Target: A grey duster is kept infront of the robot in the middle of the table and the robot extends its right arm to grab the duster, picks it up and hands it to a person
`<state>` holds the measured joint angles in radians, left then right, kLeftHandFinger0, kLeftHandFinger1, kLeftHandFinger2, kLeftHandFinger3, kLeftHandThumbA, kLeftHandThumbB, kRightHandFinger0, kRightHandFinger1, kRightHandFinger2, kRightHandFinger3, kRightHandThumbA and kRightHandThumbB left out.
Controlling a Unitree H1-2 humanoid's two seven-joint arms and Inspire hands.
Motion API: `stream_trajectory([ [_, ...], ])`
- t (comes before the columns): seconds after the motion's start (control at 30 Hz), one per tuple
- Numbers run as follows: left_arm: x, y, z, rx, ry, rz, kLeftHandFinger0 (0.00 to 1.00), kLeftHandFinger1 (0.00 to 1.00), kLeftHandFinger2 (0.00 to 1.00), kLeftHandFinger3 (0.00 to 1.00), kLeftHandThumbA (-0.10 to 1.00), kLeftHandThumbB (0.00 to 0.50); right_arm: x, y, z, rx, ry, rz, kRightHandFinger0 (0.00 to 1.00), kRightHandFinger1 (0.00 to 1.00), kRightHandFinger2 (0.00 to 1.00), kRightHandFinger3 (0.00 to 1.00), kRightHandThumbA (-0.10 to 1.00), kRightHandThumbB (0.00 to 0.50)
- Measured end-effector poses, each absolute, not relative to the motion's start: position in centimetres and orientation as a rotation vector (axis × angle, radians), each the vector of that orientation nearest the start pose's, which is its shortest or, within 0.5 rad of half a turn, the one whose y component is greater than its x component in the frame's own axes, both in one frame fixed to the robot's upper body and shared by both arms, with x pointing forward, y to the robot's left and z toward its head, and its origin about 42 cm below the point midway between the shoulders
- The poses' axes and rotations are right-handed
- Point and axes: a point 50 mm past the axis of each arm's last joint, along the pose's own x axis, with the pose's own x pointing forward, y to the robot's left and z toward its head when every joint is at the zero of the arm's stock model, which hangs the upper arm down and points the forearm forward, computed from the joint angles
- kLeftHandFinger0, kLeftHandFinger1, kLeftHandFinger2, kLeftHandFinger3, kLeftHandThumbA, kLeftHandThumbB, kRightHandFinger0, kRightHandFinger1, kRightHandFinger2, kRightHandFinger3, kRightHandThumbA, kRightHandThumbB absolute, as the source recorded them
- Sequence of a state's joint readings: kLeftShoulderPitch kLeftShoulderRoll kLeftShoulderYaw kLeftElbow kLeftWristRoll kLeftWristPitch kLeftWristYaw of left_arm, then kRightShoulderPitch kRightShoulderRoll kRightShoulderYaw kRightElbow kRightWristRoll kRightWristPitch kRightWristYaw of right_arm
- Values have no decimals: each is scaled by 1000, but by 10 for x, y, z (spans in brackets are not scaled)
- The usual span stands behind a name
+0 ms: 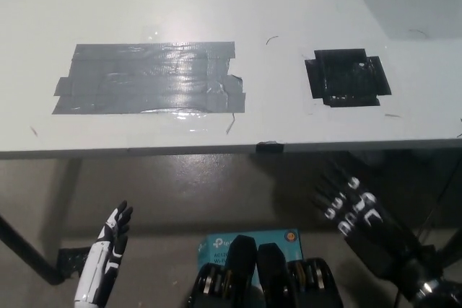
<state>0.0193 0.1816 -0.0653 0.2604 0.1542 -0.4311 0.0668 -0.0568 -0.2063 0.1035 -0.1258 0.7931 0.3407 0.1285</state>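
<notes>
Looks like I'm basically done: duster's nowhere in frame, right hand (355, 210) spread and holding nothing at lower right below the table (216, 5), left hand (107, 254) resting open lower left.

Glossy grey tape (148, 77), smooth white table (216, 5)

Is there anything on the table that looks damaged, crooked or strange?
Yes. The grey tape patch has ragged, uneven edges, its right end torn with a loose strip hanging toward the table edge. The black tape patch sits slightly crooked. No duster is in view.
</notes>
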Motion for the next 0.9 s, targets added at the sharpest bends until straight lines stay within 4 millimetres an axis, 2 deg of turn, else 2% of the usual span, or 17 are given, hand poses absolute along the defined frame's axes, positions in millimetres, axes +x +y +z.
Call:
stream_trajectory([
  [0.17, 265, 261, 50, 314, -151, -65, 1000, 1000, 1000, 1000, 1000, 371, 286, -234, 113, 457, 208, 325, 1000, 1000, 1000, 1000, 911, 393],
  [0.23, 265, 261, 50, 314, -150, -65, 1000, 1000, 1000, 1000, 1000, 395, 284, -236, 110, 428, 211, 309, 1000, 1000, 1000, 1000, 900, 388],
  [0.4, 264, 261, 49, 314, -146, -65, 1000, 1000, 1000, 1000, 1000, 373, 279, -242, 100, 302, 201, 255, 1000, 1000, 1000, 1000, 916, 393],
  [0.9, 264, 261, 48, 313, -144, -65, 1000, 1000, 1000, 1000, 1000, 389, 279, -245, 101, 13, 68, 199, 1000, 1000, 1000, 1000, 875, 380],
])
